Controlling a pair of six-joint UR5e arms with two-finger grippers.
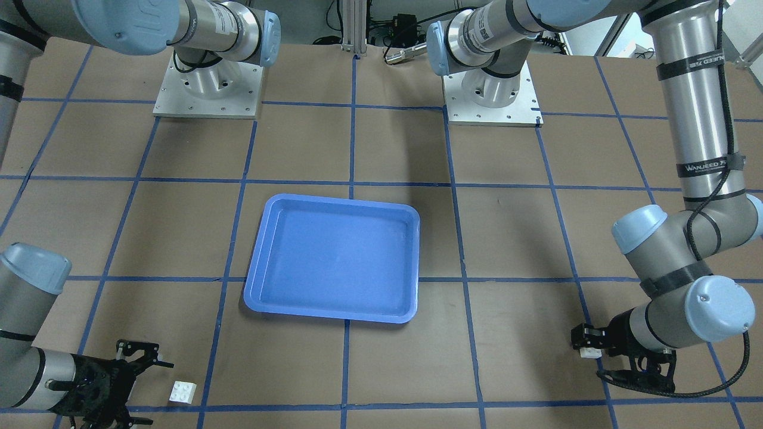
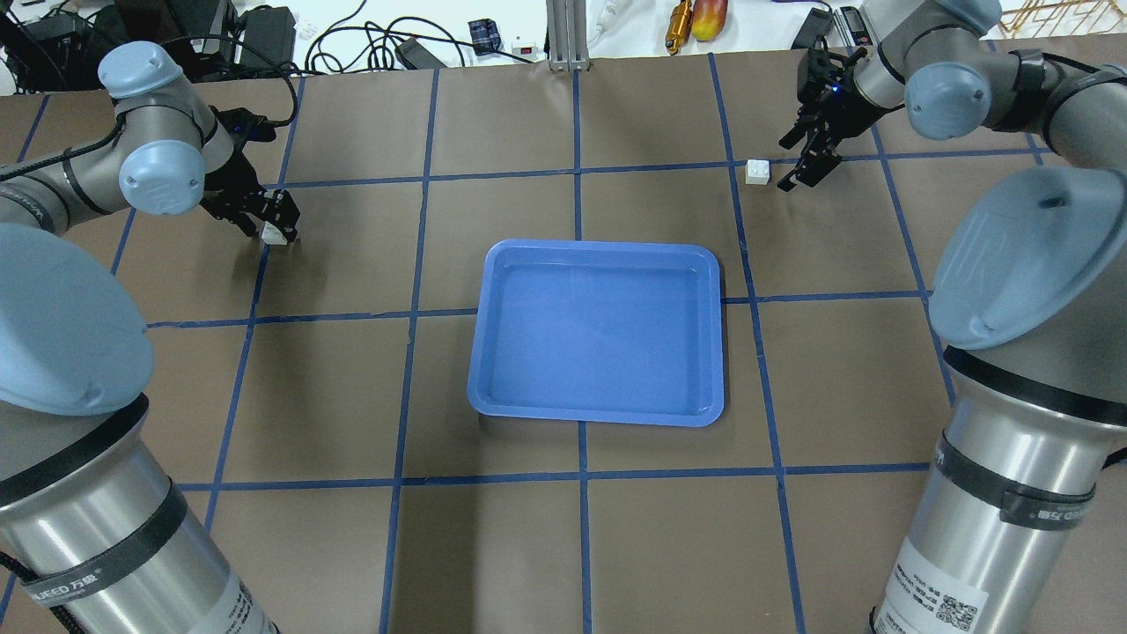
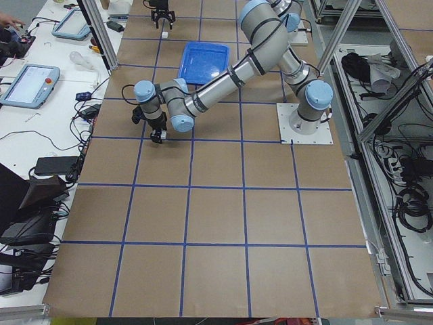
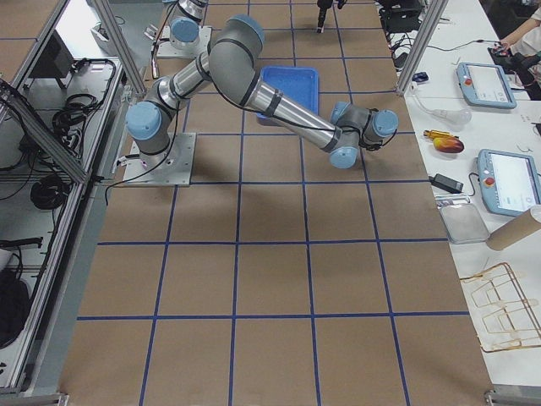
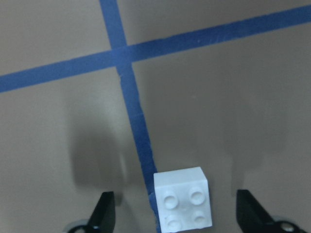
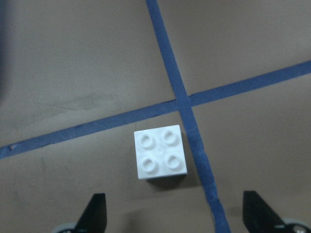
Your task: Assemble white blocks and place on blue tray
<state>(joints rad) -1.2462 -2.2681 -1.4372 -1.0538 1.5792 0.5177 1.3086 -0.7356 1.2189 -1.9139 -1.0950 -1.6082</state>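
Observation:
The blue tray (image 1: 343, 201) lies empty in the middle of the table, also in the overhead view (image 2: 599, 247). One white block (image 2: 274, 234) sits studs up on the table between the open fingers of my left gripper (image 2: 273, 222). The left wrist view shows this block (image 5: 183, 200) between the two fingertips (image 5: 103, 211), with gaps on both sides. The other white block (image 2: 756, 171) sits on the table just beyond my open right gripper (image 2: 784, 165). In the right wrist view this block (image 6: 160, 152) lies ahead of the spread fingertips (image 6: 95, 213), beside a tape crossing.
Brown paper with a blue tape grid covers the table (image 2: 581, 528). The two arm bases (image 1: 207, 89) stand at the robot's side. Cables and tools (image 2: 687, 18) lie beyond the far edge. Each block is about one grid square from the tray.

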